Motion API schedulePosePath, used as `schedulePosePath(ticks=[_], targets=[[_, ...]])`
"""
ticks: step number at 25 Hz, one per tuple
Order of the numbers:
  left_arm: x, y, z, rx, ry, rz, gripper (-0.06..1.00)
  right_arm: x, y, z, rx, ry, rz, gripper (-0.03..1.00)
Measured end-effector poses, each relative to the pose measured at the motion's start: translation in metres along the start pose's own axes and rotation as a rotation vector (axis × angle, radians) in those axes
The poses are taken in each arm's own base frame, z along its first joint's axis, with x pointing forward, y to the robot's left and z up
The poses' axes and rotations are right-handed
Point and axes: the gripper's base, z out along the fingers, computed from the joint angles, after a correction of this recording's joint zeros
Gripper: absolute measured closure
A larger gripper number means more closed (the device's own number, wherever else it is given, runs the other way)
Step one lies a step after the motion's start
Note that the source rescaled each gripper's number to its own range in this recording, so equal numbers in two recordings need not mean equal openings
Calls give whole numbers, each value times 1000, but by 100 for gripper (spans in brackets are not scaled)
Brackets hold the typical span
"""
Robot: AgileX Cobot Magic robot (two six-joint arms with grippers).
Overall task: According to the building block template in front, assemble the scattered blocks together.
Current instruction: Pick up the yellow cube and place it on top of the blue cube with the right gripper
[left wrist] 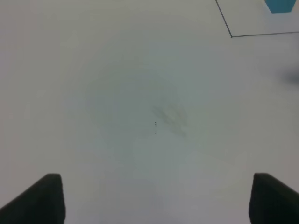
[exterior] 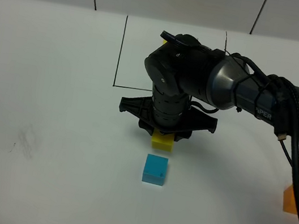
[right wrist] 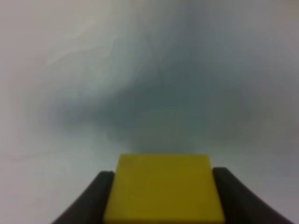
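Currently the right pincer (exterior: 164,133) is clamping the yellow block (exterior: 162,142) at frame centre, just above the cyan block (exterior: 155,169); lowering it crooked risks knocking cyan askew. The left pincer (left wrist: 154,200) is hanging wide open, empty.

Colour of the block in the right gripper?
Yellow block, held in the right gripper; clearest in the right wrist view.

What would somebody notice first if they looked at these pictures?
Probably the big black arm reaching in from the right to the middle of the white table, with its right end effector clamped on a yellow cube. Next comes the bright cyan cube, just in front of the yellow one and not touching it. An orange cube sits half hidden at the right edge.
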Motion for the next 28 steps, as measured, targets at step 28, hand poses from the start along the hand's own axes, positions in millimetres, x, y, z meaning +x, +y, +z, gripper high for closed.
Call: schedulePosePath(ticks=[28], targets=[[0, 0, 0, 0, 0, 0, 26, 8, 4, 37, 26, 81, -22, 69]])
